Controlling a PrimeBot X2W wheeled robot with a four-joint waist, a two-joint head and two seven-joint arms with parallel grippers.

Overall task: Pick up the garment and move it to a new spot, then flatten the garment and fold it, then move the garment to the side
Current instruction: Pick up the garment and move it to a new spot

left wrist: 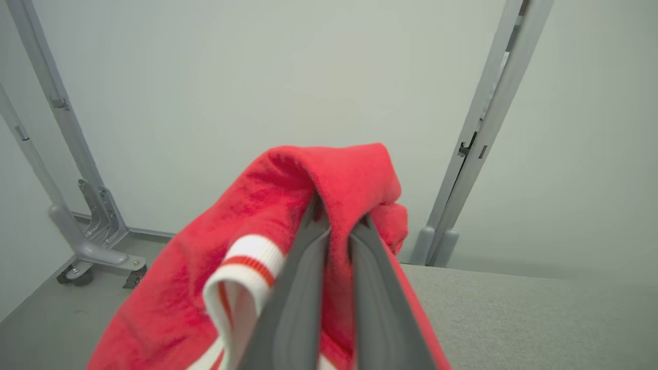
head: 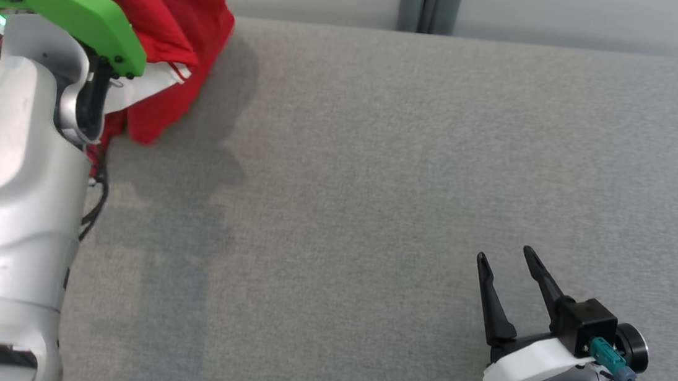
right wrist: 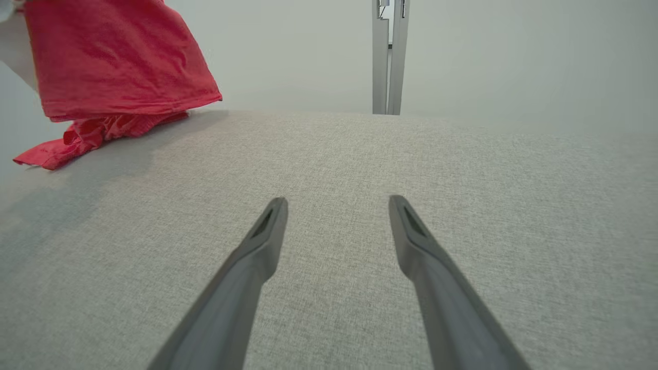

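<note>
In the head view, the red garment (head: 168,25) is being held up at the far left corner of the grey desk (head: 376,188). It is being bunched around the end of the left arm (head: 4,183), and the arm's green cover (head: 76,9) is being shown in front of the cloth. The lowest fold is being hung down towards the desk surface, and a shadow is being cast beside it. The right gripper (head: 502,254) is being shown at the lower right, well apart from the garment. Its two dark fingers are being held released, with nothing between them.

In the left wrist view, the left gripper (left wrist: 339,218) is being shown clenched on the garment. Its fingers are being pressed nearly together, and a fold of red cloth is being pinched between them and draped over their tips. A white cuff (left wrist: 247,262) with an orange-red stripe is being hung just left of the fingers. A grey post (left wrist: 483,133) and a pale wall (left wrist: 257,77) are being shown behind.

In the right wrist view, the spread fingers are being held above bare desk. The garment is being shown at the upper left, lifted, with its lower edge being hung above more red cloth on the desk surface near the far left edge.
</note>
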